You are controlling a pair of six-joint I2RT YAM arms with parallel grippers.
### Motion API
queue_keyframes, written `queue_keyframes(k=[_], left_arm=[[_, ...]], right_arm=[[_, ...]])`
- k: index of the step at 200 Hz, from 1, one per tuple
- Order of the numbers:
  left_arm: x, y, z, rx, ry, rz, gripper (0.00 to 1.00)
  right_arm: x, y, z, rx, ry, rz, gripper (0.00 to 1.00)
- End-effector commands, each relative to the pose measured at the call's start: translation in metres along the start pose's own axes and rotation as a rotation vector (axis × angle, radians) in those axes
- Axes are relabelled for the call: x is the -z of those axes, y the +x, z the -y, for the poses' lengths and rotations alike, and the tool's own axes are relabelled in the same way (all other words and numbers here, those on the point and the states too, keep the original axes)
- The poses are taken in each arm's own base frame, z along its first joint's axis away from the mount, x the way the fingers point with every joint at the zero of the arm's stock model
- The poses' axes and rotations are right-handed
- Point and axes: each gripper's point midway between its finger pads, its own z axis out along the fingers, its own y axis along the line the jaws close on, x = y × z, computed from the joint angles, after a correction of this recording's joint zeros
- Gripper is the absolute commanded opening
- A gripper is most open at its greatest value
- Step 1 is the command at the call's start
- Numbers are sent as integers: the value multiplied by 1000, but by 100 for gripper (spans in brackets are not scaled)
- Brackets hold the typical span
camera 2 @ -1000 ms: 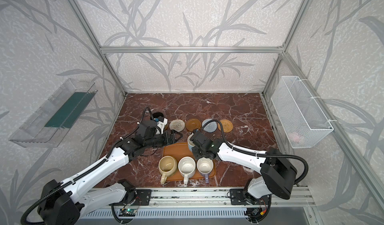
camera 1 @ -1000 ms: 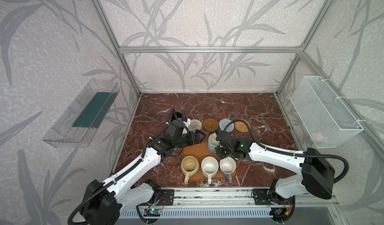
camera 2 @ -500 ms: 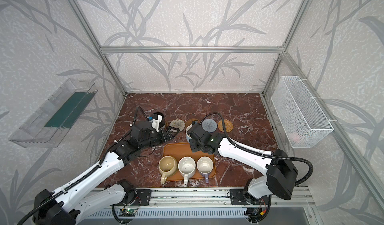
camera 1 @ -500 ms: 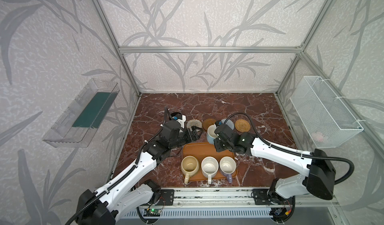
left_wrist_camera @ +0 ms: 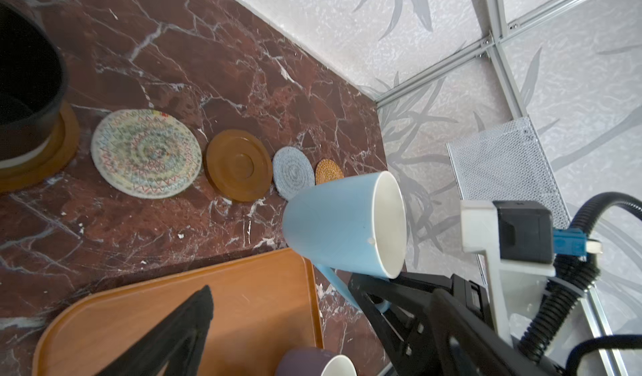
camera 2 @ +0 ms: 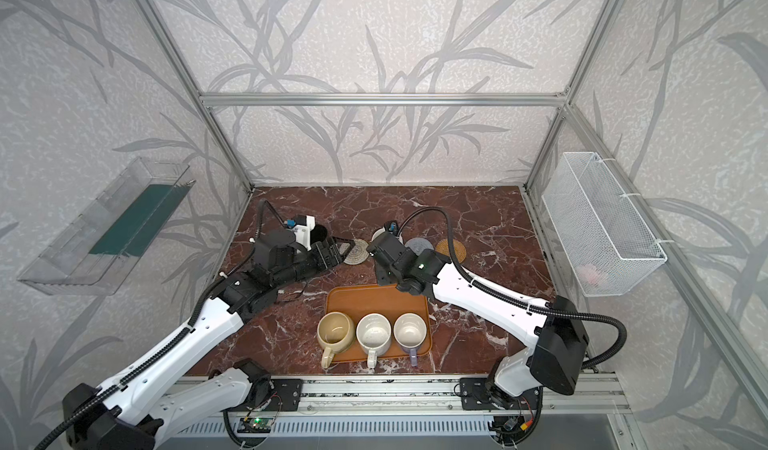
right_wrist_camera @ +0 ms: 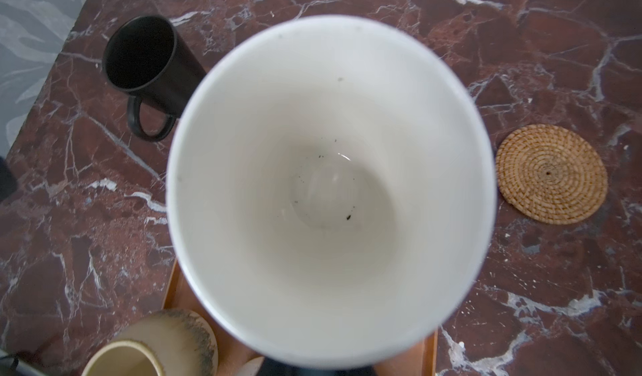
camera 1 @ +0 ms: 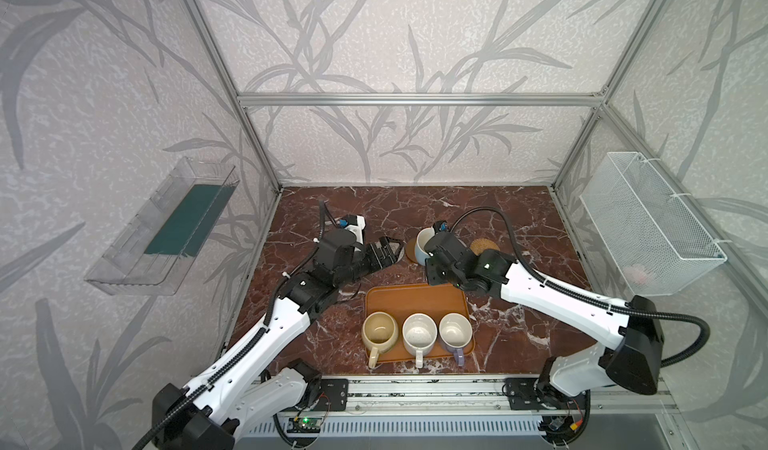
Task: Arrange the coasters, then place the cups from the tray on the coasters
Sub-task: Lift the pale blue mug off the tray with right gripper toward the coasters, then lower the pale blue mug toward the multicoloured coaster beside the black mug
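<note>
My right gripper (left_wrist_camera: 366, 285) is shut on the handle of the light blue cup (camera 1: 423, 247), which hangs above the table between the tray (camera 1: 415, 302) and the coaster row. Its white inside (right_wrist_camera: 330, 183) fills the right wrist view. In that row lie the cream woven (left_wrist_camera: 146, 153), brown (left_wrist_camera: 238, 165), grey-blue (left_wrist_camera: 293, 173) and rattan (left_wrist_camera: 329, 171) coasters. The black cup (left_wrist_camera: 24, 96) stands on another brown coaster (left_wrist_camera: 52, 155). My left gripper (camera 2: 340, 248) is open and holds nothing, beside the cream woven coaster (camera 2: 356, 253). Cream-yellow (camera 1: 379, 331), speckled white (camera 1: 419, 333) and lavender (camera 1: 455, 331) cups stand on the tray.
A clear plastic shelf (camera 1: 166, 227) hangs on the left wall and a white wire basket (camera 1: 648, 227) on the right wall. Aluminium frame posts bound the marble table (camera 1: 519, 219). The arm rail (camera 1: 415, 394) runs along the front edge.
My right arm has carried the light blue cup off the tray and back towards the coaster row. My left gripper has risen and opened wider.
</note>
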Motion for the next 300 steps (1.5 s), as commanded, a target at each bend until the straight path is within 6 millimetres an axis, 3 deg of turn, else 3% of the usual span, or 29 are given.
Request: queue_keyframes(k=[1, 67, 72, 140, 182, 253, 300], left_arm=[[9, -19, 1, -5, -11, 33, 99], [29, -40, -31, -2, -126, 56, 99], [31, -41, -33, -3, -133, 56, 99], [29, -46, -51, 70, -127, 41, 99], [36, -60, -73, 128, -175, 80, 99], [37, -56, -105, 195, -232, 114, 99], [34, -51, -116, 211, -247, 106, 98]], right_arm=[[7, -31, 3, -80, 87, 89, 0], [-15, -49, -19, -135, 102, 76, 0], [-27, -43, -21, -122, 119, 52, 0], [-69, -60, -54, -143, 121, 29, 0], [-94, -65, -73, -145, 107, -3, 0], [-136, -56, -81, -118, 127, -63, 0], [-151, -51, -79, -99, 174, -94, 0]])
